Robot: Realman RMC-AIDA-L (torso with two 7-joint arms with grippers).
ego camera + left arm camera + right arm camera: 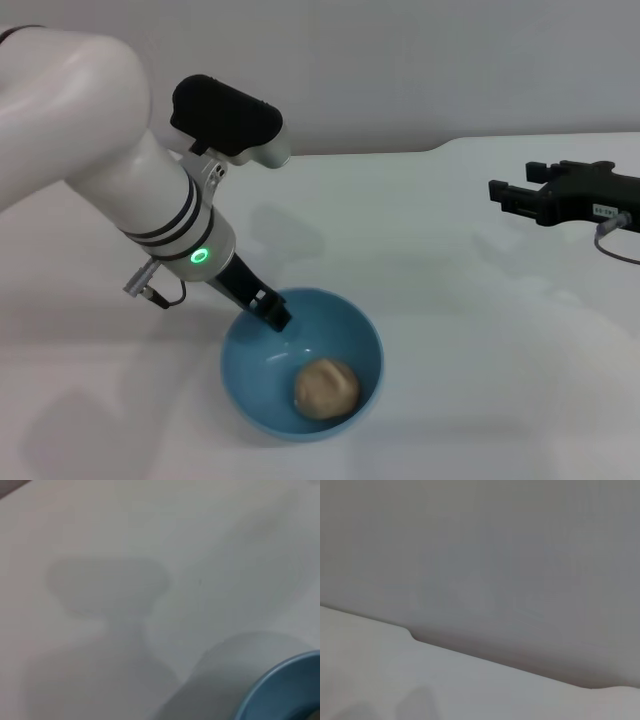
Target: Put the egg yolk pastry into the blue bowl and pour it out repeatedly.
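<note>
The blue bowl [352,332] stands on the white table near the front centre, and the tan egg yolk pastry [326,388] lies inside it on the bottom. My left gripper [273,312] reaches down to the bowl's near-left rim, with one black finger inside the wall, its jaws opening. In the left wrist view only a slice of the blue bowl [280,690] shows at the corner. My right gripper [498,190] hovers parked at the far right, well away from the bowl.
The white table [430,260] spreads around the bowl, with its back edge and a notch [445,146] toward the grey wall. The right wrist view shows only the table edge [415,639] and wall.
</note>
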